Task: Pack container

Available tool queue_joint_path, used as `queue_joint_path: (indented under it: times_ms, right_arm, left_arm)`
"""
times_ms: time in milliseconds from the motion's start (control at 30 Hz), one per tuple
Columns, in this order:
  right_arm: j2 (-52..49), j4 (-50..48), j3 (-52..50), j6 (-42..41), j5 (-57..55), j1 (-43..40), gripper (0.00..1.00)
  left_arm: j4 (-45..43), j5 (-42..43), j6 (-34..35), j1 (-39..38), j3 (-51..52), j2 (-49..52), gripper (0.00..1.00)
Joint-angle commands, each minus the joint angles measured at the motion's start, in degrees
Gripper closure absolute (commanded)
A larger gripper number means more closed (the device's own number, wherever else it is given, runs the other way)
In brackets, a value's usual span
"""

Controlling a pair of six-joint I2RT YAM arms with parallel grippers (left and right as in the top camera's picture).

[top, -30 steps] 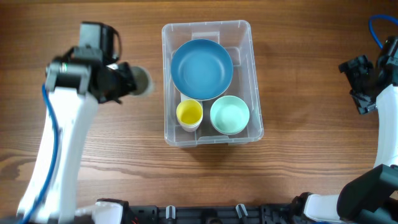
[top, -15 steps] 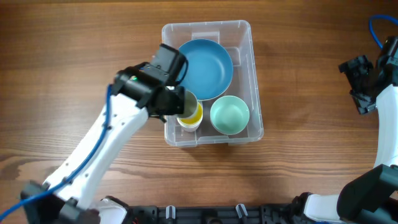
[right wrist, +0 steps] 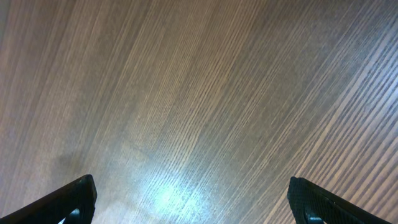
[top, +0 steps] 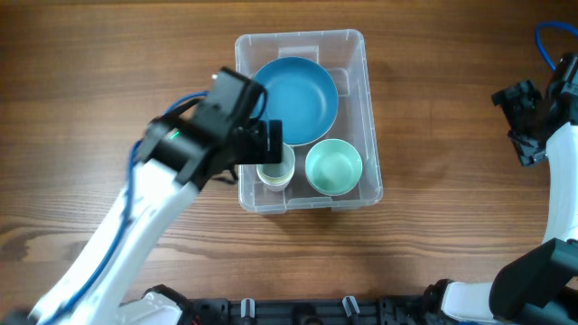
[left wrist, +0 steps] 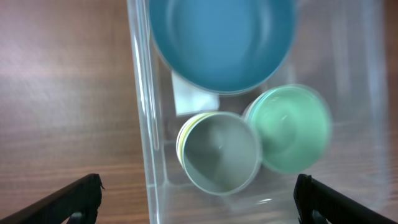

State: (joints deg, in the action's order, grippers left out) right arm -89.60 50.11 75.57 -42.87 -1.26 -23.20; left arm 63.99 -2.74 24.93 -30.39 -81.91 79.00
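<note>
In the middle of the bench (top: 442, 244), a little toward the far edge, the large rectangular clear plastic container (top: 372, 108) is sitting with its short sides facing the near and far edges. A wide round blue bowl (top: 293, 99) is filling the far half. A mint green cup (top: 333, 166) is standing in the near right part. A yellow cup (left wrist: 181, 140) is standing in the near left part with a grey cup (left wrist: 221, 152) sitting inside it. Nesting the two is saving floor room in the container, which suits a packing job.

The left arm (top: 135, 217) is reaching in from the near left corner of the bench, and the left jaws are hanging directly above the nested pair. They are standing wide apart with nothing between them, their tips showing only at the bottom corners of the wrist view. Judging by that, the grey cup is resting on its own and the placing step looks done. The wrist view is smeared, though, so I cannot tell whether the cup is fully seated or slightly tilted. A white label (left wrist: 194, 99) is showing through the clear base beside the cups.

The right jaws are parked near the right edge of the bench, well apart from the container. They are also spread open and are facing bare wood, probably to leave the left arm room to work. A straight lift should be clearing the container's wall without nudging the cups.
</note>
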Motion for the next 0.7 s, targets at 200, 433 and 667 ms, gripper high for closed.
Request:
queue_joint_path:
  times_ms: [200,433,667]
  right_arm:
    - [-0.57,-0.11,0.17,-0.79,0.26,-0.07,0.00]
    - [-0.57,-0.11,0.15,-0.79,0.26,-0.07,0.00]
    - [-0.57,-0.11,0.15,-0.79,0.26,-0.07,0.00]
  left_arm:
    - [4.57,-6.75,-2.45,-0.22,-1.73,-21.24,0.00]
    - [1.90,-14.97,-2.23,-0.20,3.80,-27.36,0.00]
    - [-21.57,-6.25,-2.25,12.92,27.08,-38.93,0.00]
